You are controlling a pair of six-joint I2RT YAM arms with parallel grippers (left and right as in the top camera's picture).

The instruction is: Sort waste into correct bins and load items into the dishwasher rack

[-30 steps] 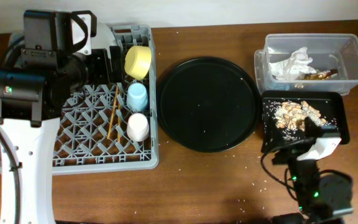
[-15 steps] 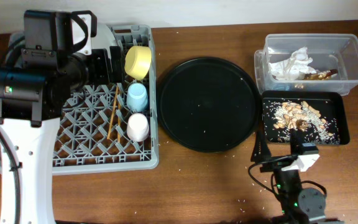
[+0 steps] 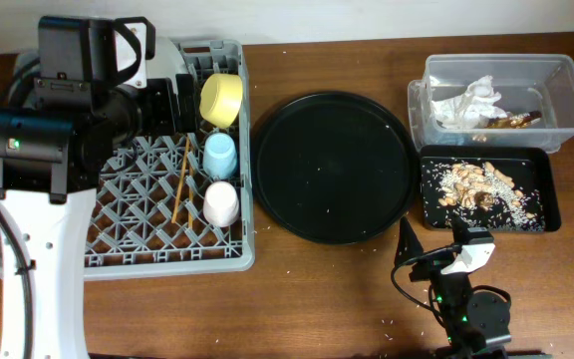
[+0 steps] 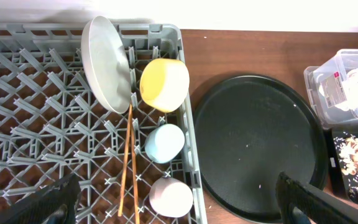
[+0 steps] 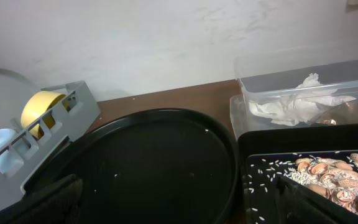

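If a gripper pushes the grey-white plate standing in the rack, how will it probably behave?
The plate looks rigid and probably breakable, being smooth like ceramic. It stands leaning on edge in the rack, so a push may tip it toward the yellow bowl beside it. Its smooth rim seems slippery.

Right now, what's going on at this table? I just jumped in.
Sorting looks nearly done. The rack holds the plate, yellow bowl, blue cup, pink cup and chopsticks. The napkin and wrapper lie in the clear tub, food scraps in the black tray. The left arm hangs over the rack, the right arm sits in front of the black tray; both have jaws open and empty.
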